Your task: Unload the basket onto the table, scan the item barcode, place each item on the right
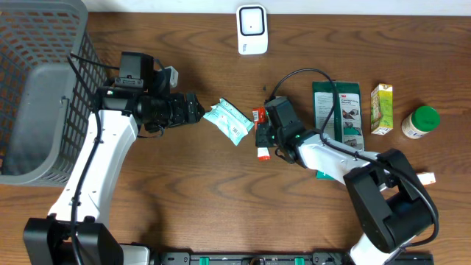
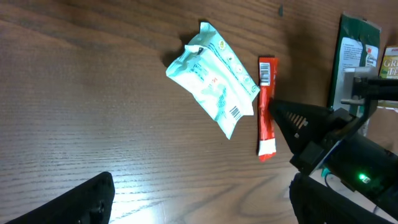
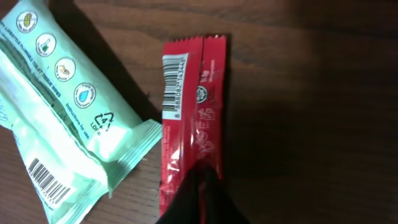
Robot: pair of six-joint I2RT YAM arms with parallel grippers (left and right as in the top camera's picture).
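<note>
A red stick packet (image 3: pixel 194 118) lies on the wooden table with its barcode (image 3: pixel 174 87) facing up. It also shows in the overhead view as the red packet (image 1: pixel 258 115) and in the left wrist view as the red packet (image 2: pixel 266 74). My right gripper (image 3: pixel 202 177) is shut, its tips just over the packet's middle. Just left of it lies a mint-green wipes packet (image 1: pixel 228 121). My left gripper (image 1: pixel 197 110) hovers at that packet's left, wide open and holding nothing. A white scanner (image 1: pixel 251 29) stands at the table's far edge.
A grey mesh basket (image 1: pixel 29 88) fills the left side. Right of the right arm lie a dark green flat package (image 1: pixel 337 110), a small green box (image 1: pixel 381 109) and a green-lidded bottle (image 1: pixel 421 121).
</note>
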